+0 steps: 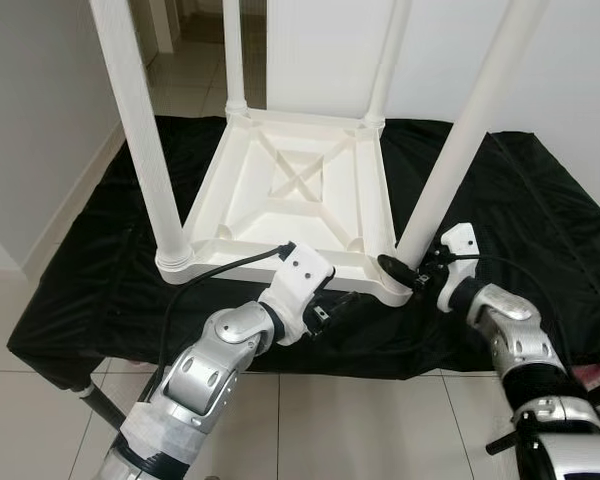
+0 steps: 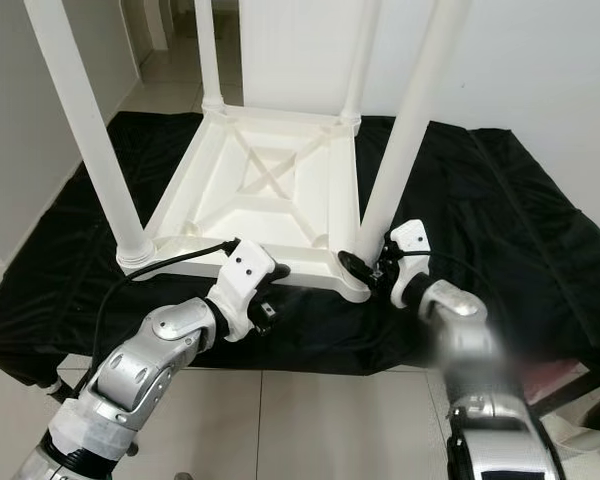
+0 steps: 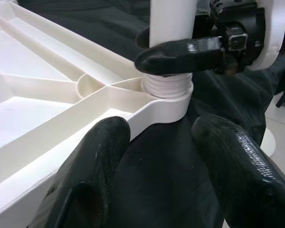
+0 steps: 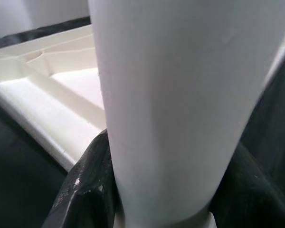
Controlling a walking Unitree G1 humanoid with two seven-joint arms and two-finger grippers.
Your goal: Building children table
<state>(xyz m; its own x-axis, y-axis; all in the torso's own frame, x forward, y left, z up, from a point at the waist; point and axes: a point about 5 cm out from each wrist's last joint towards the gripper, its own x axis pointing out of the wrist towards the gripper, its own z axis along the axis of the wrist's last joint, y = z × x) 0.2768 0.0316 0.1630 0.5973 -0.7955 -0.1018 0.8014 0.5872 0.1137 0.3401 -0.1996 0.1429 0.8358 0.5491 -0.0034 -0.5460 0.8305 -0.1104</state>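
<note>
A white plastic children's table (image 1: 290,190) lies upside down on a black cloth (image 1: 540,200), its legs pointing up. My right gripper (image 1: 405,268) is shut on the near right leg (image 1: 460,140) just above its threaded base (image 3: 167,85), which sits in the corner socket. In the right wrist view the leg (image 4: 175,95) stands between the black fingers (image 4: 88,187). My left gripper (image 1: 335,310) is open at the tabletop's front rim, a little left of that corner. Its fingers (image 3: 104,156) hold nothing and have black cloth between them.
The near left leg (image 1: 140,130) and two far legs stand upright in their corners. The cloth-covered surface ends just in front of the tabletop, with tiled floor (image 1: 360,420) below. White walls stand behind and to the left.
</note>
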